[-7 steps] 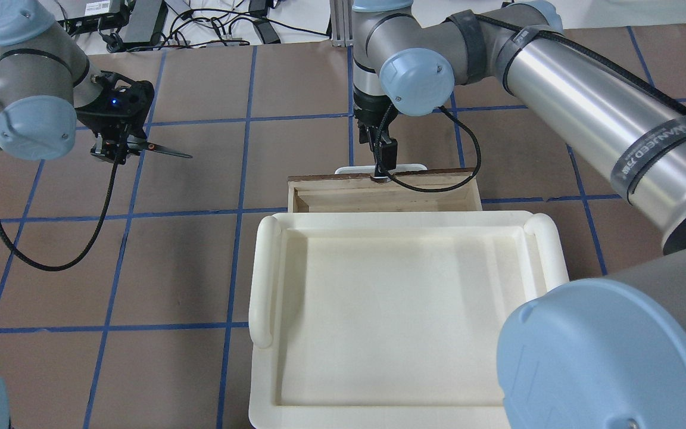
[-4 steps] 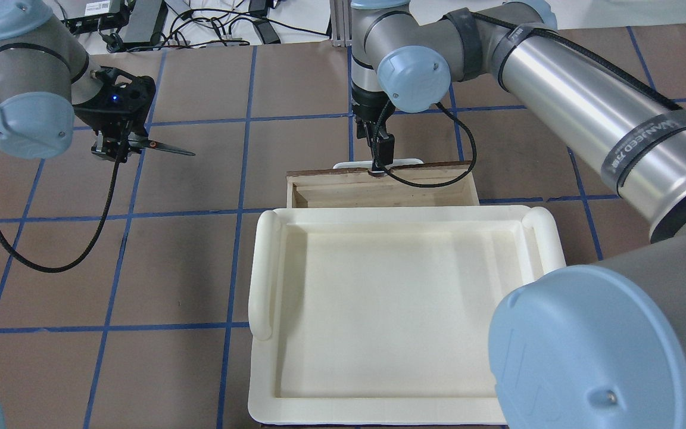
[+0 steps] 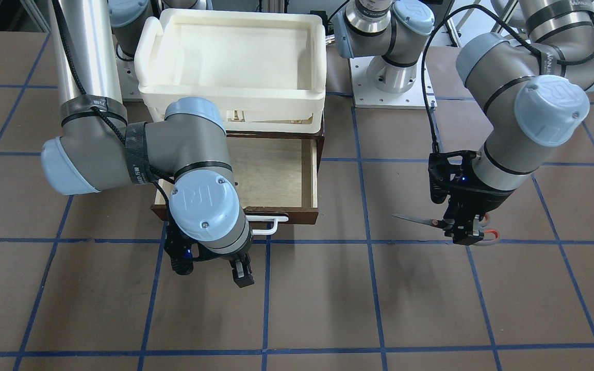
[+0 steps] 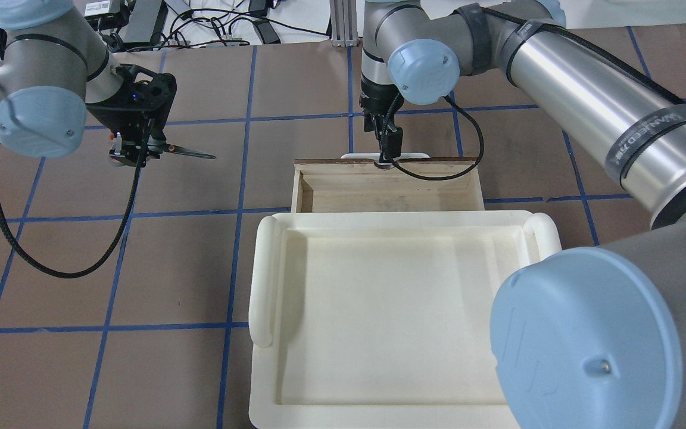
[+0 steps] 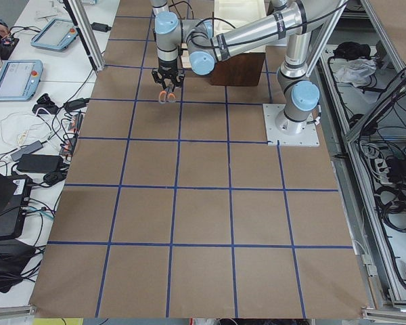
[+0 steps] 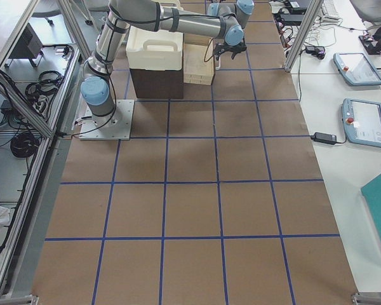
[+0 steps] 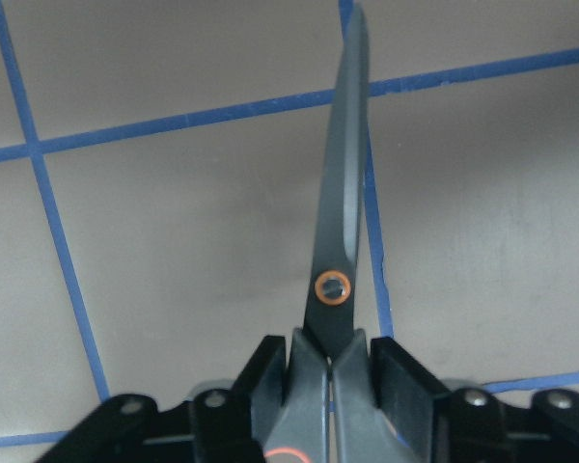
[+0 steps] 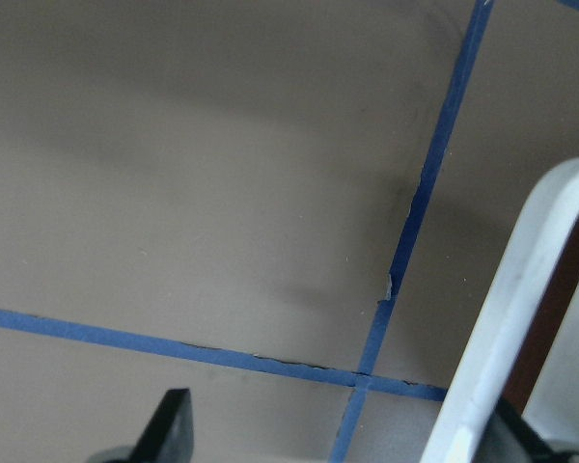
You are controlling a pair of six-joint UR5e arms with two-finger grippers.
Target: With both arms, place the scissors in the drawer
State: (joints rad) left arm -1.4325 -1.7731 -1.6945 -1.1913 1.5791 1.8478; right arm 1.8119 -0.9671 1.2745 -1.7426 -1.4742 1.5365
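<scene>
Front-facing: the scissors [image 3: 421, 220] are gripped in the closed left claw [image 3: 464, 234] above the counter [image 3: 328, 299]. The blades point away from it towards the open drawer [image 3: 313, 178], closed together.

Overhead: the right claw [image 4: 386, 159] is seen at the drawer's white handle [image 4: 415, 155].

Right wrist: its fingers [image 8: 174, 429] are spread, with the handle just beside one.

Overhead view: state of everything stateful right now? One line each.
drawer: open, nothing visible inside
scissors: blades closed, held clear of the table
left gripper: shut on scissors
right gripper: open, at the white handle
cream tray: empty
</scene>
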